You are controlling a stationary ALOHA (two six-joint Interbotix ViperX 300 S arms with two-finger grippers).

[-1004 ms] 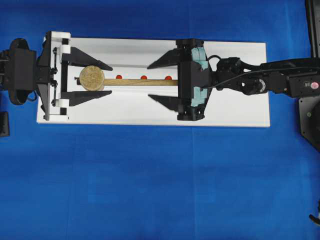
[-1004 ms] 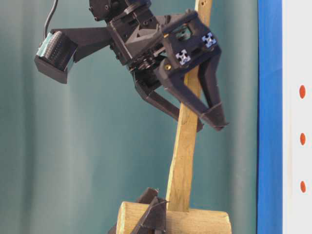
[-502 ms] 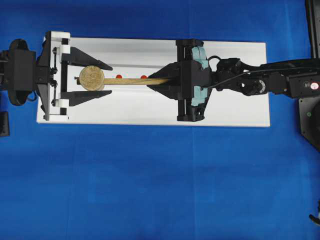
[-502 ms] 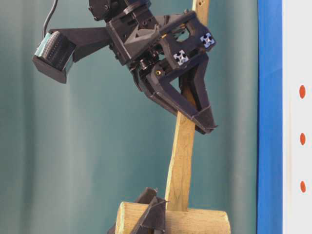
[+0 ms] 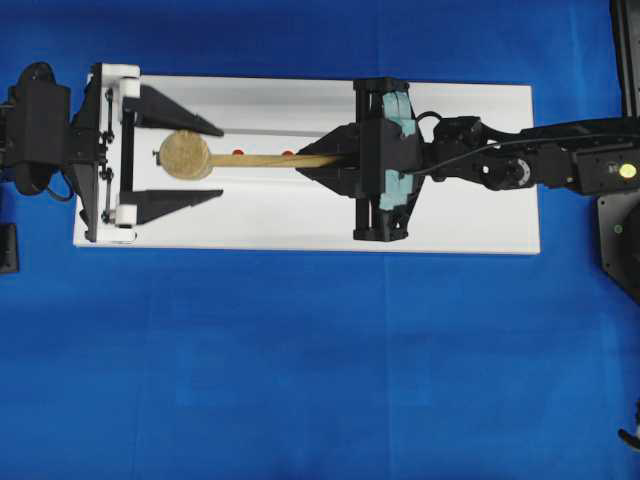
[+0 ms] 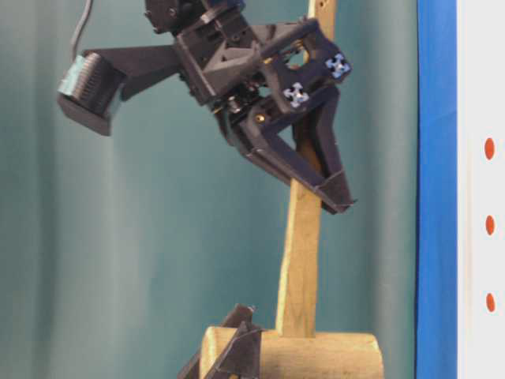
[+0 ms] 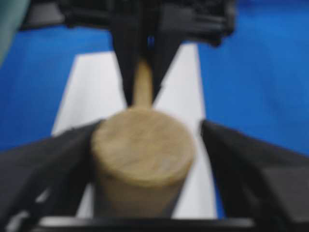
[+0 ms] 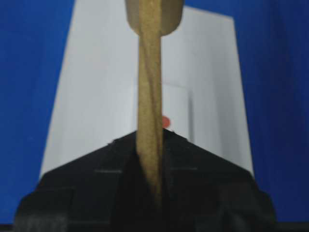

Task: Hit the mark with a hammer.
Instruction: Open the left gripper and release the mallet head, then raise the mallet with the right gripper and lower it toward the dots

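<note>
— Where's the hammer [image 5: 215, 157]?

— Above the white board [image 5: 480, 215], lying along its length. The right gripper [image 5: 318, 160] is clamped on the thin handle; the left gripper [image 5: 170, 150] stands spread wide around the head, its fingers clear of the wood on both sides.

— What could go wrong?

— One arm alone carries the hammer, by my reading. The head is heavy and far from the grip, so the flat handle could twist or sag between the fingers and the blow land off target. A swing might also clip a left finger near the head.

— And the count?

— One hammer, two grippers, one board. Two red marks [image 5: 238, 153] show from above; the side view shows three.
</note>
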